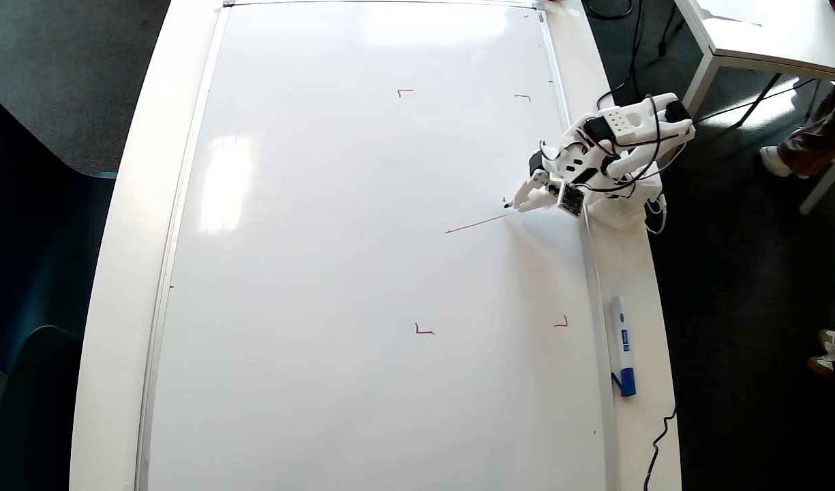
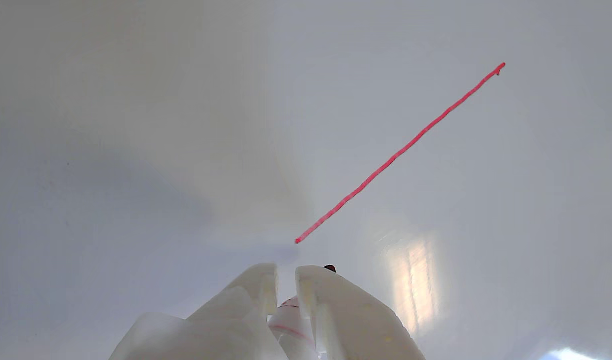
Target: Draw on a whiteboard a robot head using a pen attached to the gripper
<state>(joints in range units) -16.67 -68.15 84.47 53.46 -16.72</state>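
- Fingers (image 2: 266, 290) of the white gripper (image 2: 285, 272) rise from the bottom edge of the wrist view, pinching the pen (image 2: 292, 320), whose white barrel with a red band shows in the narrow gap between them. A dark tip pokes out just past the right finger.
- Ahead of the fingers in the same view, one straight red line (image 2: 400, 150) runs diagonally up to the right across the glossy whiteboard (image 2: 136, 125). Its near end lies just beyond the pen tip. No other stroke of the robot head shows.
- Seen from overhead, the whiteboard (image 1: 322, 273) covers most of a white tabletop (image 1: 635, 273). The gripper (image 1: 519, 203) reaches in from the board's right edge, the pen tip (image 1: 506, 203) near the right end of the red line (image 1: 476, 224).
- Four small red corner marks (image 1: 424, 331) sit around that area.
- Beside the board's right edge, a white marker with a blue cap (image 1: 622, 344) lies on the tabletop.
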